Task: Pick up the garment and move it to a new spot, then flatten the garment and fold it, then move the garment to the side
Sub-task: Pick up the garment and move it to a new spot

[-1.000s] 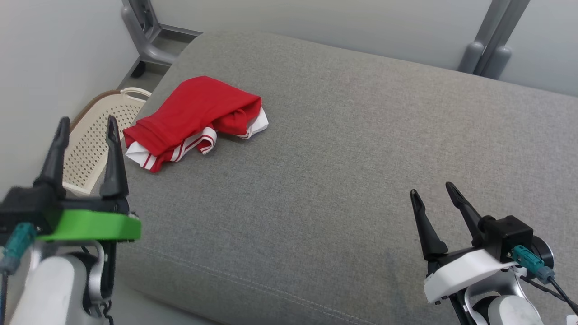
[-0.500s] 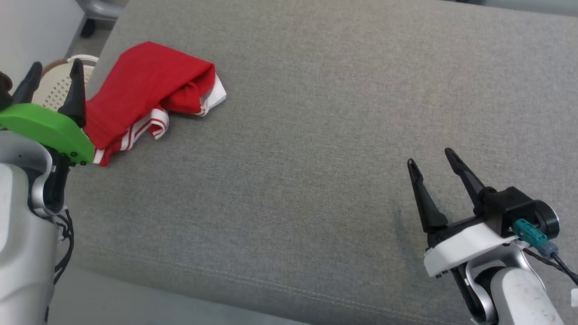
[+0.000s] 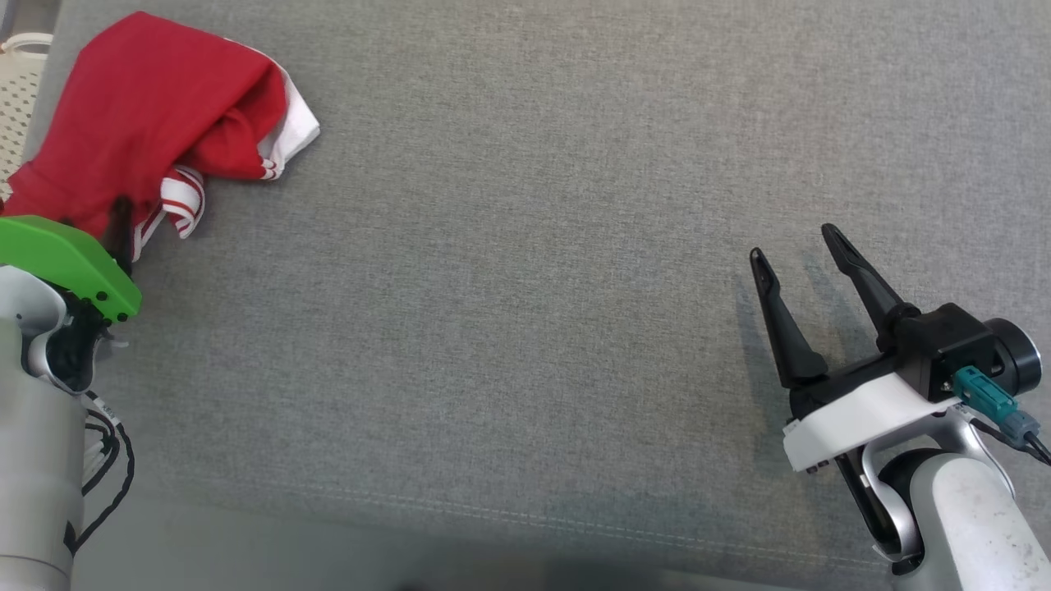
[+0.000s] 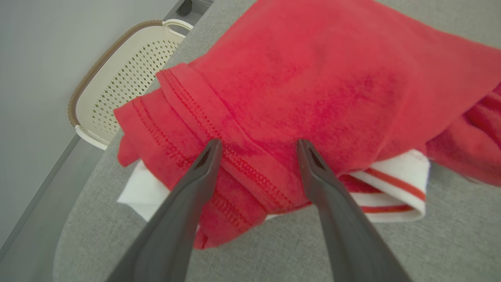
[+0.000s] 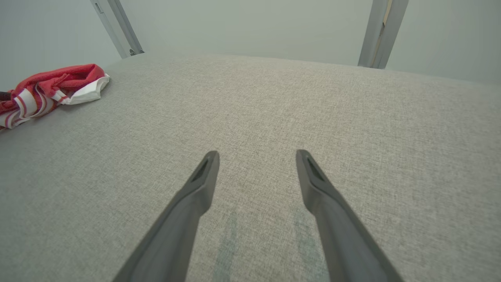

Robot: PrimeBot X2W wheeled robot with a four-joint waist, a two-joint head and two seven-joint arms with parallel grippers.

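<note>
The left end effector (image 4: 258,147), fingers spread apart, has its tips over a hemmed fold of the crumpled red fabric garment with white striped trim (image 4: 321,78) on the grey fabric cushion (image 4: 450,235). The right end effector (image 3: 790,244), also apart, has the garment far to its left.

The left gripper (image 4: 258,143) is backed by a green plate (image 3: 70,258), the right gripper (image 3: 792,242) by a white plate (image 3: 854,419).

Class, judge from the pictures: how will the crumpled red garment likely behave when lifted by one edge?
Probably floppy: the red garment lies in soft folds, so it should sag and unfold. Likely light, since the cloth looks thin at its hem.
</note>
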